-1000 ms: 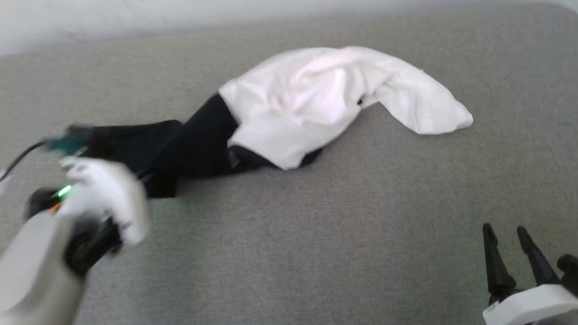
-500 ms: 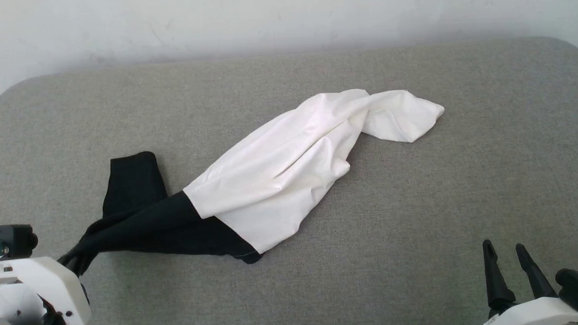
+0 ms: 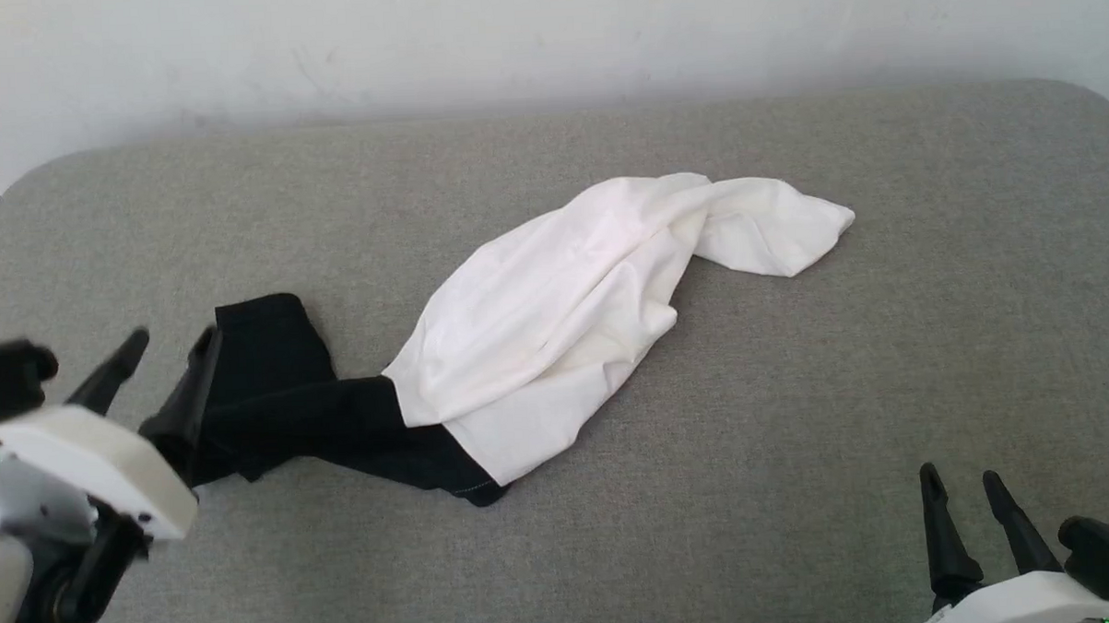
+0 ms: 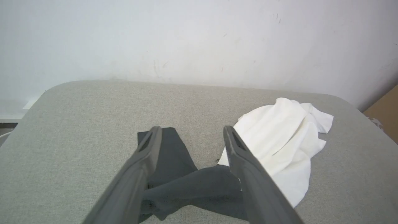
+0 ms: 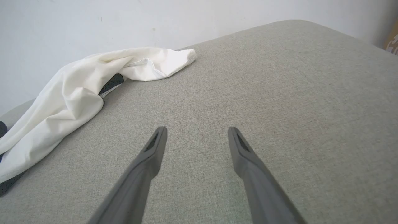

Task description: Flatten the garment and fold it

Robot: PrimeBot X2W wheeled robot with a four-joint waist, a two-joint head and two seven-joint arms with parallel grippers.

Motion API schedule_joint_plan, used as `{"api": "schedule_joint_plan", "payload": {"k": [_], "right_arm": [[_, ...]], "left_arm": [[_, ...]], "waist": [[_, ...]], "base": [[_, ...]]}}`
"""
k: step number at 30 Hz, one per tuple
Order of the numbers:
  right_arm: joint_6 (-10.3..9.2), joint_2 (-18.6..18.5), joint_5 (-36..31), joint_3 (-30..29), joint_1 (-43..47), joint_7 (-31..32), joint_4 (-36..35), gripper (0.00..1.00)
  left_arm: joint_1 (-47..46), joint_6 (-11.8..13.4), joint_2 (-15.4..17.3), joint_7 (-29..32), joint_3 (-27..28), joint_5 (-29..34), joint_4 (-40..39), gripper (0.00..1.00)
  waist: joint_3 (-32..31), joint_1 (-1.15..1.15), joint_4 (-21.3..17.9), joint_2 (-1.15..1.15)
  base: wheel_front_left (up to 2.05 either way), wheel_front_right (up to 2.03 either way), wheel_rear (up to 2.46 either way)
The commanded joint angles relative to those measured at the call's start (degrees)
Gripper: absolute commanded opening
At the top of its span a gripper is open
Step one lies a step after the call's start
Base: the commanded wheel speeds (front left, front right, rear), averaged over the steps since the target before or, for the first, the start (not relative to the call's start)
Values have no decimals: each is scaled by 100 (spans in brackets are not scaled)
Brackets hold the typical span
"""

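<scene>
Lets go of sleeve (image 3: 281, 404), pinched and pulled taut half a second ago; holds left gripper (image 3: 176, 343) spread wide over the now slack black cloth. Keeps right gripper (image 3: 957, 474) spread, well apart. Leaves garment (image 3: 554, 311) bunched diagonally mid-cushion (image 3: 799, 432); suggests flattening barely begun, fresh grasp needed. Cannot make out second sleeve or neckline under white folds; left fingers blurred.

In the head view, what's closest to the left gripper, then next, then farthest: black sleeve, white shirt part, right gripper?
Starting from the left gripper:
1. The black sleeve, right beside its fingers.
2. The white shirt part, in the middle.
3. The right gripper, far off at the lower right.
</scene>
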Motion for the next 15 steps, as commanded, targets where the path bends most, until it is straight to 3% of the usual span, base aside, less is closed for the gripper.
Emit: {"api": "schedule_joint_plan", "payload": {"k": [1, 10, 15], "right_arm": [[-4, 14, 35, 18, -25, -15, 22, 100], [-4, 14, 77, 227, -279, -73, 80, 100], [-4, 14, 53, 225, -388, -98, 113, 100]], "left_arm": [[-166, -44, 18, 20, -24, 53, -66, 100], [-1685, -455, -315, 682, -862, 346, 311, 100], [-2296, -859, -629, 1481, -1325, -31, 918, 100]], "waist": [[42, 0, 20, 0], [437, 0, -162, 0], [663, 0, -411, 0]], "base": [[0, 0, 0], [0, 0, 0], [0, 0, 0]]}}
